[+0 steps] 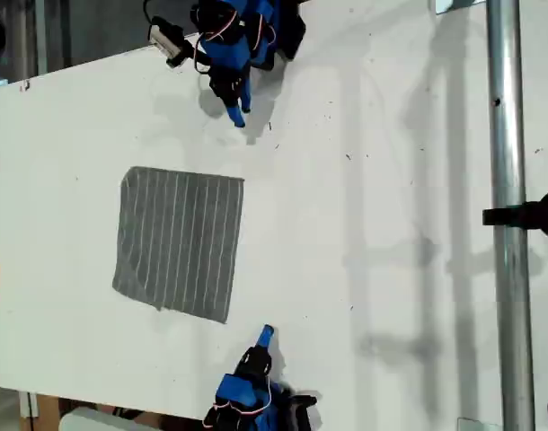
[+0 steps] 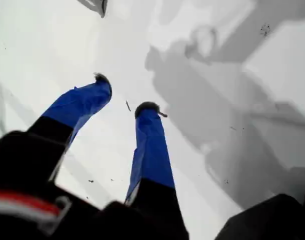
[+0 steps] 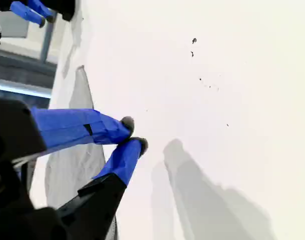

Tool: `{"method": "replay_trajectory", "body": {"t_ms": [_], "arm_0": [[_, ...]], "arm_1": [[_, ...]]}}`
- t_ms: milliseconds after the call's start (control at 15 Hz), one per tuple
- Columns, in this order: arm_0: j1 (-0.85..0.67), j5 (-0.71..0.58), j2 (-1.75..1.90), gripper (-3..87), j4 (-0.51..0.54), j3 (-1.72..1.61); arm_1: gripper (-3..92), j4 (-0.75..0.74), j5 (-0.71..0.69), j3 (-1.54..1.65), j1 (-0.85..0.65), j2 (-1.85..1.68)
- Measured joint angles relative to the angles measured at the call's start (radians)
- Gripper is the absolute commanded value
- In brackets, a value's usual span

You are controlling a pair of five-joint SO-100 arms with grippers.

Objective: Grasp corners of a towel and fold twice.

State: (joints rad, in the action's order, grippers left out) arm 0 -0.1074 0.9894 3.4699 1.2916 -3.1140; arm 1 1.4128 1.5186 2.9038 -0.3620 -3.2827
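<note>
The grey white-striped square towel [image 1: 180, 242] lies flat on the white table [image 1: 391, 224], stripes running from arm to arm, nearer my blue second gripper [image 3: 134, 134], whose all-but-closed, empty jaws show cloth just beside them, whereas my first gripper's [image 2: 125, 95] parted jaws see only bare table.

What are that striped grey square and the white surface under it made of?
The towel looks like soft woven cloth, matte grey with thin white stripes; its edges are slightly wavy and its corners mostly pointed. The table seems a hard, smooth white board, perhaps laminate; it shows crisp shadows and small dark specks.
</note>
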Motion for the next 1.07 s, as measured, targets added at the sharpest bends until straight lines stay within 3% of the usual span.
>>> {"method": "replay_trajectory", "body": {"t_ms": [67, 133, 267, 333, 1067], "arm_0": [[0.000, 0.011, 0.000, -2.9, 0.000, 0.000], [0.006, 0.127, 0.000, -2.9, 0.000, 0.000], [0.003, 0.551, 0.000, -2.9, 0.000, 0.000], [-0.002, 0.629, 0.000, -2.9, 0.000, 0.000], [-0.002, 0.704, 0.000, -2.9, 0.035, 0.075]], "arm_1": [[-0.3, -0.003, 0.000, 0.000, 0.005, -0.006], [-0.3, -0.012, 0.000, 0.000, 0.106, -0.008], [-0.3, -0.014, -0.002, 0.000, 0.135, -0.008], [-0.3, -0.014, -0.002, 0.000, 0.140, -0.008], [-0.3, -0.025, 0.008, -0.037, 0.186, -0.008]]}}
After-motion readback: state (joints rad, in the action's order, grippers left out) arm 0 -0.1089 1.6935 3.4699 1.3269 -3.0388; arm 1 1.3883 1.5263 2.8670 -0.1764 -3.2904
